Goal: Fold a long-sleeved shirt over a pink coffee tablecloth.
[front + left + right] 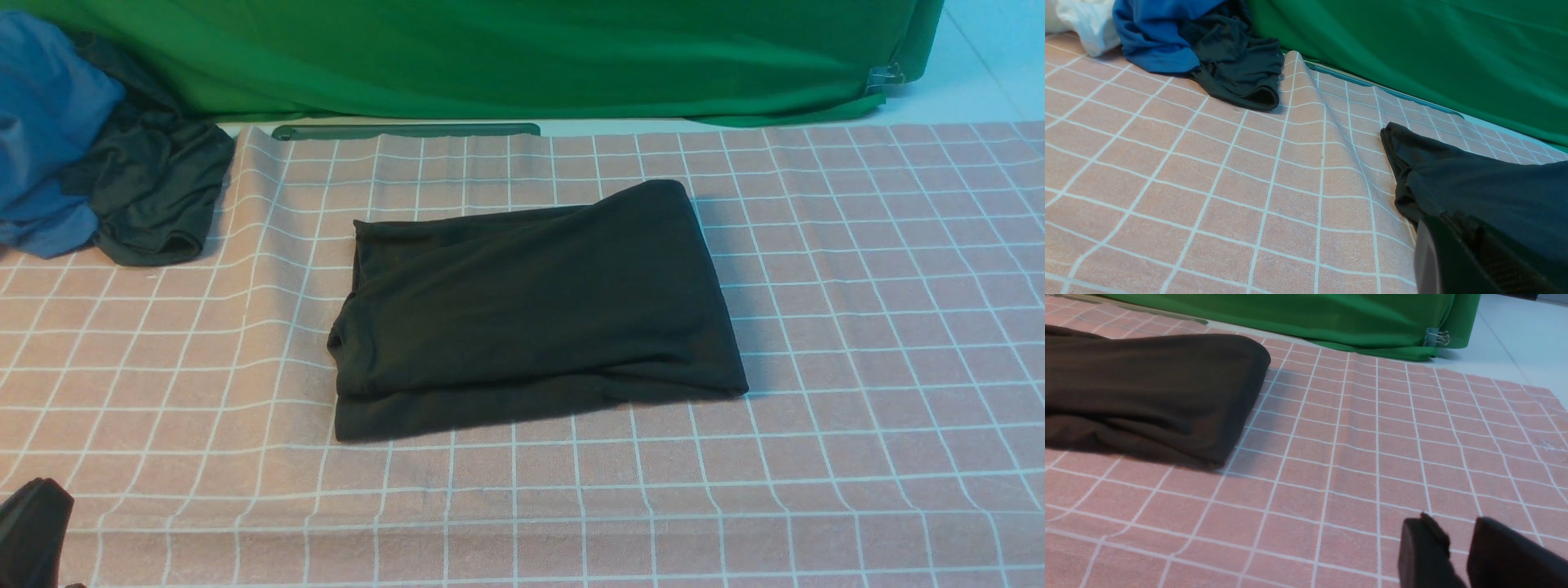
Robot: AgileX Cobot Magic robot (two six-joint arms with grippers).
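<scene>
The large black cotton long-sleeved shirt (535, 306) lies folded into a compact, roughly rectangular bundle at the centre of the front view. It rests flat on the wide pink-to-tan tablecloth with a thin white grid of squares (857, 392). No print is visible on the exposed shirt surface. The layered edges of the bundle show along its lower and left sides.

A raised crease runs through the tablecloth left of the shirt, from the upper edge of the cloth toward the lower left of the front view.

The left gripper (1457, 261) appears as a dark mass in the lower right of the left wrist view, well apart from the shirt itself. Its fingers are closed together with nothing between them. In the front view, only a dark part shows in the lower left corner.

The right gripper (1457, 555) appears in the lower right of the right wrist view. Its two dark fingers (1421, 551) stand slightly apart, with bare tablecloth visible around them. It holds nothing and is well apart from the shirt.

A crumpled blue garment (45, 122) and a smaller dark grey-green garment (159, 192) lie in the upper left of the front view. A plain green cloth (506, 57) spans the top.
</scene>
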